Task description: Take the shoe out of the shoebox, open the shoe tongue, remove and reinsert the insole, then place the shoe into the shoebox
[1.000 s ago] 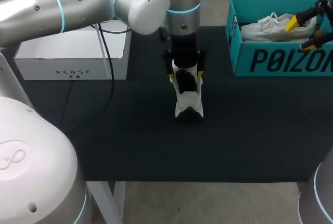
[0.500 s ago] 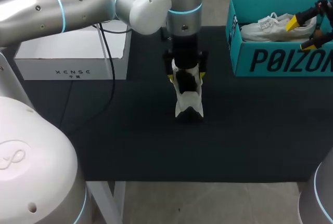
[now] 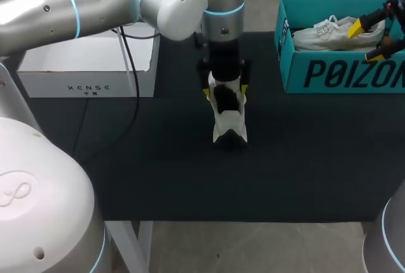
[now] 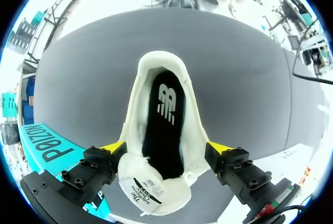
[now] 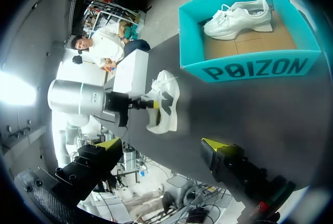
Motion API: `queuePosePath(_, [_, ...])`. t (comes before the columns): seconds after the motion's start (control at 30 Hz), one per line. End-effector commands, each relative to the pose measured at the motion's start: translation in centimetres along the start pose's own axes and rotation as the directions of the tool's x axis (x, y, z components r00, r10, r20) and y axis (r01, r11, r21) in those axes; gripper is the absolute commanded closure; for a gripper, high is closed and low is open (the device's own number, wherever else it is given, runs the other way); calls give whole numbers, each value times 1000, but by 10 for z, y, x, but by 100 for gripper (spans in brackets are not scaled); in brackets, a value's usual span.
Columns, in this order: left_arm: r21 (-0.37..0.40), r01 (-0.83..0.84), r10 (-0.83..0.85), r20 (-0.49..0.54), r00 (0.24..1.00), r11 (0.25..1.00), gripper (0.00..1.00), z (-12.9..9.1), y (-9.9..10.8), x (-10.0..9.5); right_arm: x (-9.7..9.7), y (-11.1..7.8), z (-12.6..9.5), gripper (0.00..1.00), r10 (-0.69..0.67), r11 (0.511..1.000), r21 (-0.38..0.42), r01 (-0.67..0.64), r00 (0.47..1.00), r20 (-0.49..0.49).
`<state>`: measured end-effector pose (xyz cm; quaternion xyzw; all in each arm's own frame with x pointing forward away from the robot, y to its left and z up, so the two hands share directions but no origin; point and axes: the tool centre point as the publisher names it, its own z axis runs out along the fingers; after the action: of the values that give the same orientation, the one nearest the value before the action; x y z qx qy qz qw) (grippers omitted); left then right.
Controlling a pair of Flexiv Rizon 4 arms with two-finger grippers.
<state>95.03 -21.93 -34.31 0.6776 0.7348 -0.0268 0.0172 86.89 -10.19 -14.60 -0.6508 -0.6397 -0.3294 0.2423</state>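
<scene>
The shoe [image 3: 229,118] sits out of the shoebox [image 3: 342,73], near the middle of the dark desk [image 3: 158,159]. The left arm [image 3: 95,7] comes across from the left and drops straight down over it. The left fingers [image 4: 113,147] hold the shoe, one yellow tip pressed to each side of the upper, just by the tongue.

From the left wrist, the shoe's [image 4: 132,130] opening faces up toward the camera. The tongue [image 4: 148,195] is folded back toward the fingers, label side showing. The black insole [image 4: 166,125] lies inside, visible down the open throat. The heel collar is the end farthest ahead of the fingers.

The teal shoebox stands at the desk's far right, lid off, well apart from the held shoe. A second shoe [image 3: 335,32], also white, lies inside on the brown cardboard floor.

The right fingers [image 3: 355,27] hang above the right end of the shoebox, spread wide with nothing between them. From the right wrist, the right fingers [image 5: 216,145] look across the desk at the shoebox [image 5: 250,68], the second shoe [image 5: 239,18] and the held shoe [image 5: 164,104].

A white box [image 3: 88,64] stands at the desk's far left.
</scene>
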Motion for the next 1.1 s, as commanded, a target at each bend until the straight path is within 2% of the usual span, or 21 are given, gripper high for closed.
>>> queuePosePath(0.03, [5, 3, -3, -9, 1000, 1000, 0, 1, 8, -5, 0, 0, 0, 0, 2, 1000, 1, -2, 1000, 3])
queuePosePath(0.7, [-41, 39, -38, 15, 999, 998, 0, -24, 39, -5, 0, 0, 0, 0, 2, 1000, 1, -2, 1000, 3])
queuePosePath(0.9, [-64, 87, -84, 46, 995, 994, 0, -36, 62, -6, 0, 0, 0, 0, 2, 1000, 1, -2, 1000, 3])
queuePosePath(0.93, [-62, 100, -96, 58, 994, 993, 3, -37, 66, -7, 0, 0, 0, 0, 2, 1000, 1, -2, 1000, 3])
queuePosePath(1.0, [-75, 116, -111, 66, 992, 990, 25, -37, 73, -10, 0, 0, 0, 0, 2, 1000, 1, -2, 1000, 3])
queuePosePath(1.07, [-75, 124, -119, 66, 991, 989, 63, -36, 78, -13, 0, 0, 0, 0, 2, 1000, 1, -2, 1000, 3])
queuePosePath(1.1, [-76, 126, -121, 67, 990, 989, 77, -36, 80, -15, 0, 0, 0, 0, 2, 1000, 1, -2, 1000, 3])
